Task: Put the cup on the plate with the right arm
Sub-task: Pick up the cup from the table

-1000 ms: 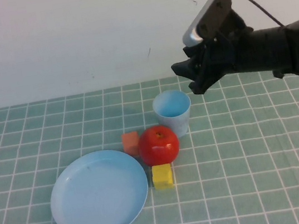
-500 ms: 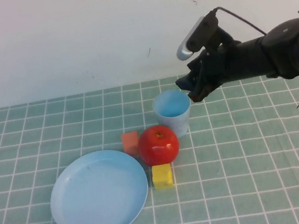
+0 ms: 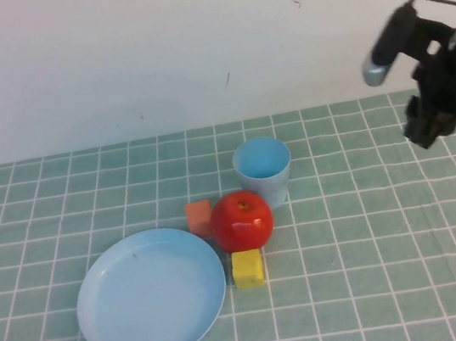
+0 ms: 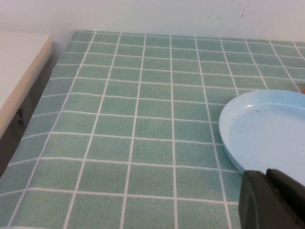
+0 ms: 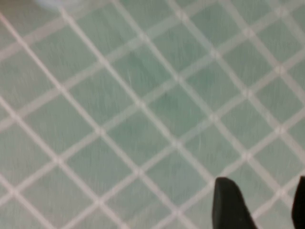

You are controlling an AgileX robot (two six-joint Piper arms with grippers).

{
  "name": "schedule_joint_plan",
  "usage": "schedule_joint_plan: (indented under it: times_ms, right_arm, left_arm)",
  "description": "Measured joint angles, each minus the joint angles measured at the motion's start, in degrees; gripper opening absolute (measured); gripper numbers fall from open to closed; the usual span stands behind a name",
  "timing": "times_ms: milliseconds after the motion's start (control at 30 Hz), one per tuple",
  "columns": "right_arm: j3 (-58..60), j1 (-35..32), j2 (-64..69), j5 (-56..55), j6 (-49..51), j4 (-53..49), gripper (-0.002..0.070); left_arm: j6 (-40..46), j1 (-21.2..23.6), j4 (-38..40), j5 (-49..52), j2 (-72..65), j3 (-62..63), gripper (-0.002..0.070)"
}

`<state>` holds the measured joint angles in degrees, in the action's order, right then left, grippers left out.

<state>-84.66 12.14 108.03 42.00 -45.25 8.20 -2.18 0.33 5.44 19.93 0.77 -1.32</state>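
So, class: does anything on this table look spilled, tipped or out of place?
Nothing spilled or tipped. The cup stands upright behind the apple, off the plate. The right gripper hangs far to its right, holding nothing; the left gripper sits by the plate.

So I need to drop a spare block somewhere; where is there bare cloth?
Free: the cloth right of the cup and apple, below the right gripper, and the far-left corner beyond the plate. Crowded: the cup, apple and two blocks beside the plate.

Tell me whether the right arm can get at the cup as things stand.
Probably yes. The right hand hangs apart to the cup's right, bare cloth between them; the apple touches only its near side.
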Motion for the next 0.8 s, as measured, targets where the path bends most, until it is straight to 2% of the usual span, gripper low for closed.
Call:
schedule_joint_plan:
  times_ms: [67,167,267,433,500,600,700,800]
  right_arm:
    - [-0.3,-1.7,0.3,7.6,6.8,-4.1,0.0282]
    - [-0.4,-3.4,0.4,13.7,5.1,0.3,0.0281]
    - [-0.4,-3.5,0.4,14.6,-2.6,14.2,0.0281]
    - [-0.5,-2.0,1.2,9.7,-22.3,42.7,0.0282]
    - [-1.3,-0.9,1.8,7.1,-28.3,49.3,0.0291]
    - [-3.4,2.1,3.1,2.3,-32.4,50.8,0.0337]
    - [-6.1,5.4,5.0,-3.6,-33.7,47.3,0.0398]
    - [-9.5,8.2,7.8,-7.5,-34.1,43.2,0.0419]
  left_arm:
    - [0.0,0.0,0.0,0.0,0.0,0.0,-0.0003]
    - [0.0,0.0,0.0,0.0,0.0,0.0,-0.0003]
    - [0.0,0.0,0.0,0.0,0.0,0.0,-0.0003]
    - [0.0,0.0,0.0,0.0,0.0,0.0,-0.0003]
    - [0.0,0.0,0.0,0.0,0.0,0.0,-0.0003]
    - [0.0,0.0,0.0,0.0,0.0,0.0,-0.0003]
    - [0.0,0.0,0.0,0.0,0.0,0.0,-0.0003]
    - [0.0,0.0,0.0,0.0,0.0,0.0,-0.0003]
